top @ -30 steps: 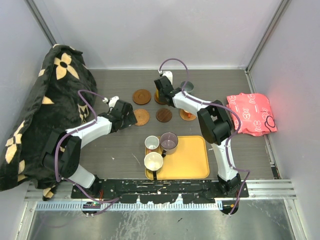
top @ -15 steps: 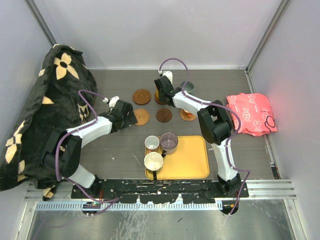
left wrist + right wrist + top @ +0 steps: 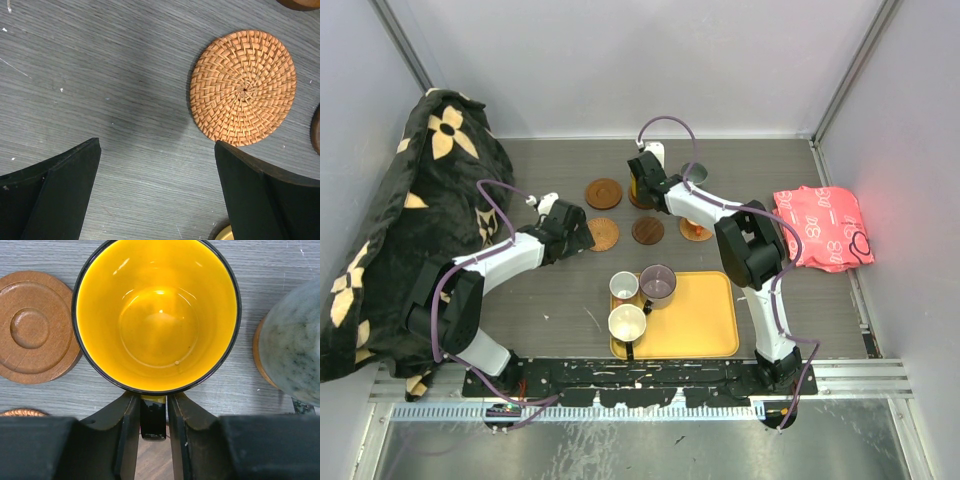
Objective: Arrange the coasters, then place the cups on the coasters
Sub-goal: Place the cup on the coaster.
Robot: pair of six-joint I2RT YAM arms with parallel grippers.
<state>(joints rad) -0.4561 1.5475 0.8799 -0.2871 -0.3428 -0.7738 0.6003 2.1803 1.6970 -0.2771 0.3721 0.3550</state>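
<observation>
The right gripper (image 3: 153, 401) is narrow, clamping the handle of the orange-yellow cup (image 3: 157, 315). The left gripper (image 3: 156, 145) hangs wide open, just near and left of a woven coaster (image 3: 243, 87).

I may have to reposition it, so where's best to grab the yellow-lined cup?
By its handle, coming from the side facing the right wrist camera: the cup stands upright, its body is wide, and the slim handle juts out there.

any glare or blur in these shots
Right wrist: glare spots on the glossy inside of the yellow cup, grey-green cup soft. Left wrist: sharp woven coaster, diffuse shadow on the table beside it. Top external: even light, red cloth well exposed.
</observation>
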